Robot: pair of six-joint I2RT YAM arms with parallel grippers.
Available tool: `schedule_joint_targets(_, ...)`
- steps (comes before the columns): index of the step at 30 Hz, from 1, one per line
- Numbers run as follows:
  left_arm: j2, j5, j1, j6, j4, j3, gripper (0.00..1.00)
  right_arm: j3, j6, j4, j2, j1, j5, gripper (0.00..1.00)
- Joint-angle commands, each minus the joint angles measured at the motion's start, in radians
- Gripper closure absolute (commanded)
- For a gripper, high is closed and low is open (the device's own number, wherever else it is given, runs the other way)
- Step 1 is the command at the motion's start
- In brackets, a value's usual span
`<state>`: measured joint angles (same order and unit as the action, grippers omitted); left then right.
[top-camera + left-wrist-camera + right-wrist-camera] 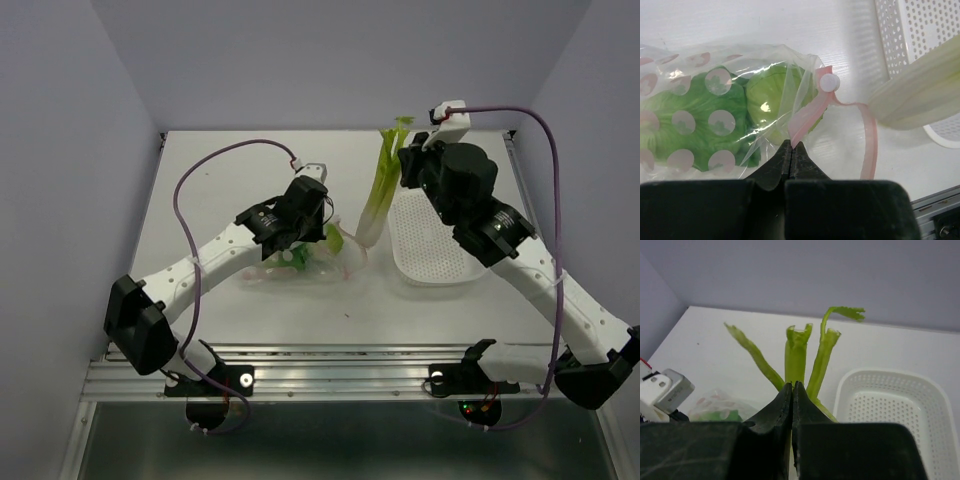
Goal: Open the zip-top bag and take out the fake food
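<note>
The zip-top bag [345, 266] lies on the table mid-left, its mouth open. My left gripper [305, 243] is shut on its pink zip strip [809, 116], right at the tips [792, 146]. Inside show a light-green cabbage head [769, 102] and a leafy green piece [695, 117]. My right gripper [402, 168] is shut on the long pale stalk [378, 195] near its green top and holds it raised. The stalk's pale end [920, 95] hangs beside the bag's mouth. In the right wrist view the jaws [793, 386] clamp the stalk's middle stem [796, 352].
A white perforated basket [440, 262] sits right of the bag, under my right arm; it also shows in the wrist views [920, 30] [920, 390]. The table's metal front rail [330, 365] runs along the near edge. Walls enclose the table on three sides.
</note>
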<state>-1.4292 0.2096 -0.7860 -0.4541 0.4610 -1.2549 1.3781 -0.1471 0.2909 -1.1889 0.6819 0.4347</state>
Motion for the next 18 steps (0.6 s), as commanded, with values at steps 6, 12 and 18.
schedule_joint_targets(6, -0.031, 0.039, -0.004, -0.001, -0.010, -0.026, 1.00, 0.143, 0.135, 0.015, 0.049, -0.033, 0.179, 0.99)
schedule_joint_targets(12, -0.039, 0.036, -0.004, 0.003, -0.018, -0.041, 1.00, 0.162, 0.133, 0.187, 0.089, -0.033, 0.219, 0.99)
schedule_joint_targets(18, -0.036, 0.043, -0.002, 0.017, -0.021, -0.049, 1.00, 0.131, 0.106, 0.315, 0.123, -0.033, 0.286, 0.99)
